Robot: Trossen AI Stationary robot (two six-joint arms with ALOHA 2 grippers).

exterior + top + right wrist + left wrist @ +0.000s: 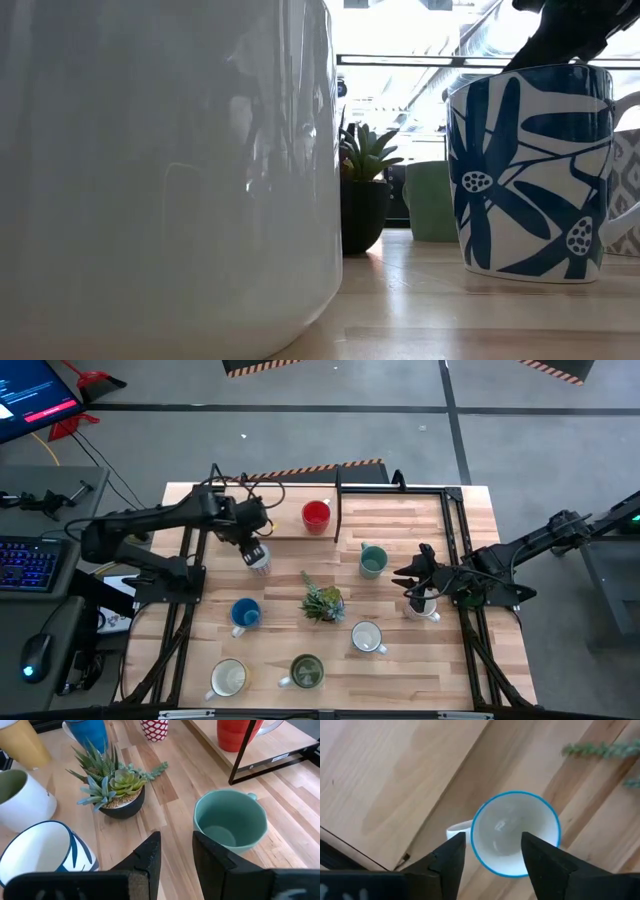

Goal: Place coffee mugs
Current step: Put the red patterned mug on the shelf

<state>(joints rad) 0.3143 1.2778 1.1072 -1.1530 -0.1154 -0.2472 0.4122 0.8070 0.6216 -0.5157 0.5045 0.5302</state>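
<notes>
My left gripper point(257, 550) point(493, 851) is open and points down over a white mug with a blue rim point(515, 832) point(261, 561). That mug stands upright on the table and shows red-patterned in the right wrist view point(153, 729). One finger is over its hollow and one is outside, by the handle point(456, 827). My right gripper point(422, 592) point(175, 851) is open by a narrow gap and hangs over a pale patterned mug point(428, 610) point(628, 185). The teal mug point(230, 820) point(372, 561) stands ahead of it. The red mug point(316, 515) is on the raised board.
A spiky plant in a dark pot point(322, 602) point(112, 790) stands mid-table. Around it are a blue mug point(245, 612), a blue-leaf mug point(367, 637) point(525, 175), an olive-lined mug point(305, 672) and a cream mug point(228, 678). A black frame point(338, 510) edges the raised board.
</notes>
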